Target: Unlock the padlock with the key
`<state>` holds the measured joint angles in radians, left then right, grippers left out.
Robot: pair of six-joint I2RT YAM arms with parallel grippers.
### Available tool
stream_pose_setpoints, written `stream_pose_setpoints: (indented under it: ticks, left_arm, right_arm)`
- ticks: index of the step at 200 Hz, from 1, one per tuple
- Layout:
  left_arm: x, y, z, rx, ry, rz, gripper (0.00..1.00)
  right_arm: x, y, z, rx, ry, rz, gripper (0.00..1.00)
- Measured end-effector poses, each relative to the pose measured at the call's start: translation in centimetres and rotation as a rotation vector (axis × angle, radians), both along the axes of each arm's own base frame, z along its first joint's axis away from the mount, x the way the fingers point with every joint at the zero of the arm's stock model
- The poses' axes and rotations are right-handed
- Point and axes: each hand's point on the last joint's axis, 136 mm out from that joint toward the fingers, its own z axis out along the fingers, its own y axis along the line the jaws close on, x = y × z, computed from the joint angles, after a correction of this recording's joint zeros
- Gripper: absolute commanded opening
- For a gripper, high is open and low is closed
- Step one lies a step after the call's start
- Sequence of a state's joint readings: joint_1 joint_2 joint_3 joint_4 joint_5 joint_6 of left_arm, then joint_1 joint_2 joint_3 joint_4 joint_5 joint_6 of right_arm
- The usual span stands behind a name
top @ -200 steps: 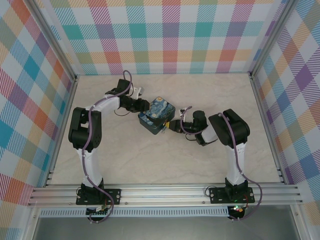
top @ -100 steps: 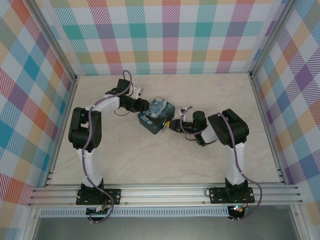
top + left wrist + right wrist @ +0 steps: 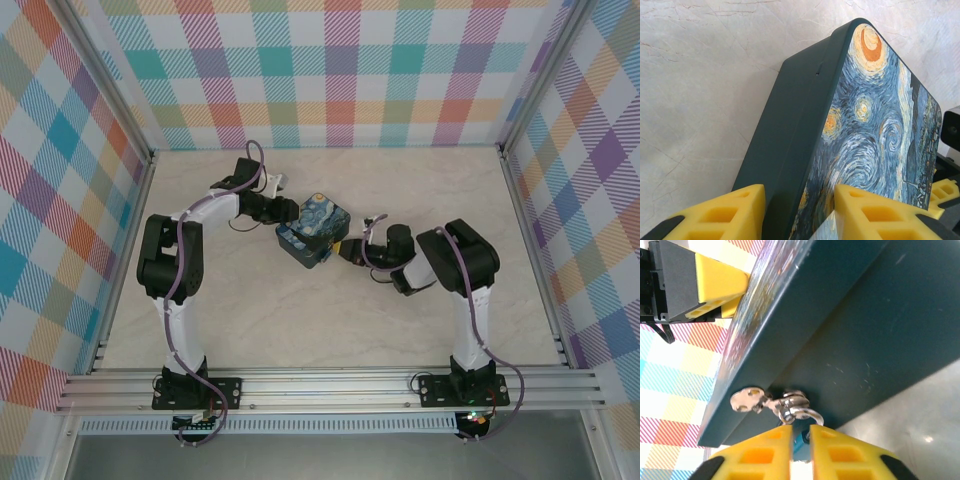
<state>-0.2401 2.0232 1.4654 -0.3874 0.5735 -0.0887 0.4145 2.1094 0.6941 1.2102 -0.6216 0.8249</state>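
A blue swirl-painted tin (image 3: pixel 313 230) lies mid-table. My left gripper (image 3: pixel 285 213) holds its far-left corner. In the left wrist view the yellow jaws (image 3: pixel 799 200) straddle the tin (image 3: pixel 865 125), one on the dark side wall and one on the painted lid. My right gripper (image 3: pixel 345 250) is at the tin's near-right side. In the right wrist view its jaws (image 3: pixel 801 429) stand nearly together on the padlock's blue body (image 3: pixel 800 443). The padlock's silver shackle (image 3: pixel 805 412) hangs through the tin's metal hasp (image 3: pixel 747 399). The key is hidden.
Checked walls stand on three sides, and an aluminium rail (image 3: pixel 330 385) runs along the near edge by the arm bases. Bare marble tabletop (image 3: pixel 300 320) lies in front of the tin. The left gripper's yellow finger (image 3: pixel 720 277) shows past the tin's far edge.
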Motion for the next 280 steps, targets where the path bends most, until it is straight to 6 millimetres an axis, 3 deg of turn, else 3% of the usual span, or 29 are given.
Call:
stream_pose_setpoints:
  ticks: [47, 128, 208, 280]
  left_arm:
    - [0.0, 0.0, 0.0, 0.0, 0.0, 0.0, 0.4]
    - [0.1, 0.0, 0.0, 0.001, 0.003, 0.0, 0.4]
    - [0.6, 0.1, 0.0, 0.011, -0.009, 0.008, 0.39]
    - [0.8, 0.0, 0.0, 0.006, -0.026, 0.009, 0.39]
  right_arm:
    - [0.5, -1.2, 0.1, -0.002, -0.008, -0.028, 0.43]
    - [1.4, 0.5, 1.4, 0.038, -0.083, 0.029, 0.61]
    - [0.9, 1.7, 1.5, 0.036, -0.094, 0.059, 0.62]
    - [-0.8, 3.4, 0.9, 0.03, -0.056, 0.127, 0.47]
